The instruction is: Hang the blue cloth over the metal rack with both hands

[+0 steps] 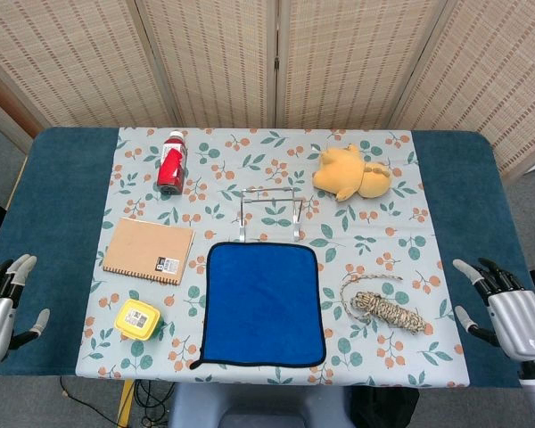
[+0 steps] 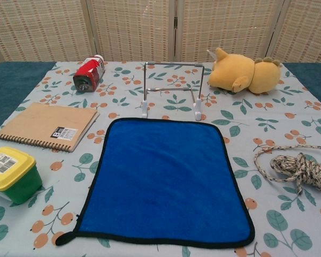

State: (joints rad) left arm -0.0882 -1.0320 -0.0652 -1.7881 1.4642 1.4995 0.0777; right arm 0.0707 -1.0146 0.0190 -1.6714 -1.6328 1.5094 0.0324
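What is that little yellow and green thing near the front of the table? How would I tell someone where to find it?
Start at the big blue cloth in the middle of the flowered tablecloth, then look left. Just in front of the brown spiral notebook sits a small green tub with a yellow lid. It carries a barcode sticker on top.

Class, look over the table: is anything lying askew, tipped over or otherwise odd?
The red bottle lies tipped on its side at the back left. The blue cloth has one front corner pulled into a small tail. The metal rack stands upright.

notebook [image 2: 47,126] label: large "B", rest illegible | yellow-lidded tub [image 2: 9,172]: barcode sticker, digits unreadable
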